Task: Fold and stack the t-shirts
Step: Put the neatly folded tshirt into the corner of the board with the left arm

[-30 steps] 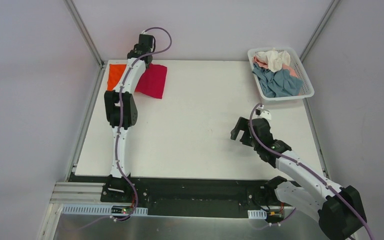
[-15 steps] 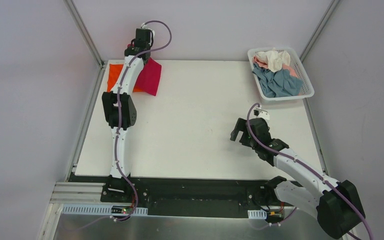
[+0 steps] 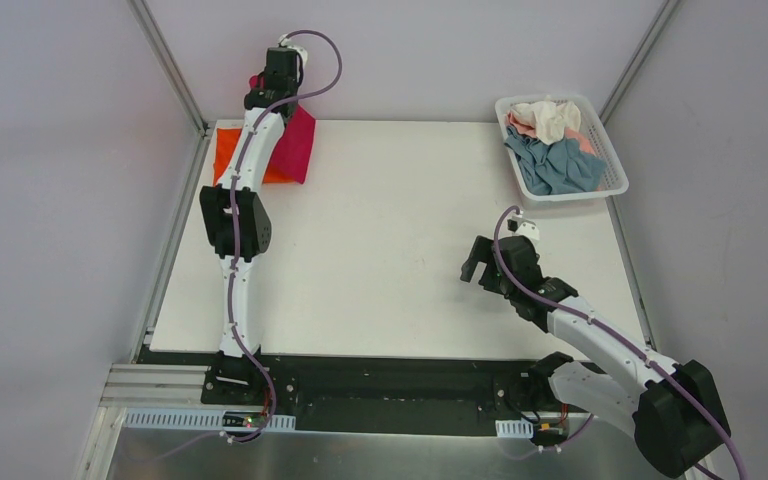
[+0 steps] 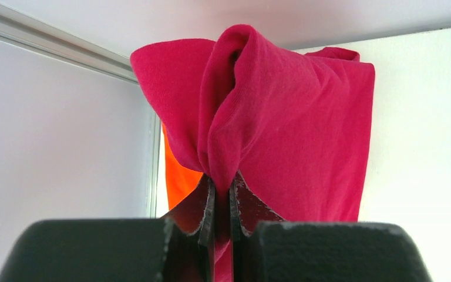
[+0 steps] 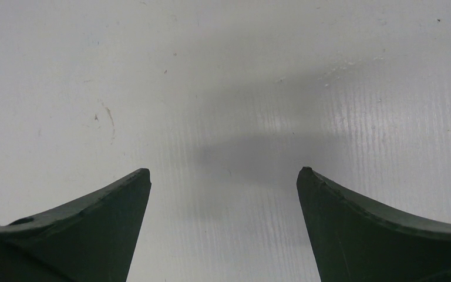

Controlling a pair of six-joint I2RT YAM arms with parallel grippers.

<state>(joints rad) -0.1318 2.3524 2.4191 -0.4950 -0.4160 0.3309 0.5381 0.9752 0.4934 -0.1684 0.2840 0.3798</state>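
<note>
My left gripper (image 3: 265,100) is shut on the crimson red t-shirt (image 3: 296,148) and holds it lifted at the table's far left corner; in the left wrist view the folded red cloth (image 4: 282,123) hangs bunched from my left gripper (image 4: 222,185). The bright orange t-shirt (image 3: 226,155) lies flat beneath and to the left; a strip of it also shows in the left wrist view (image 4: 179,176). My right gripper (image 3: 476,265) is open and empty above bare table right of centre, as the right wrist view (image 5: 223,170) shows. Grey-blue (image 3: 560,165), cream (image 3: 550,117) and pale pink shirts lie crumpled in the basket.
The white slatted plastic basket (image 3: 615,180) stands at the far right corner. A metal frame rail (image 3: 175,75) runs along the left edge by the orange shirt. Grey walls enclose the white table (image 3: 390,250).
My left gripper has lifted the red t-shirt and carried it left and back, over the orange shirt; the cloth now hangs narrower. The right arm has barely moved.
</note>
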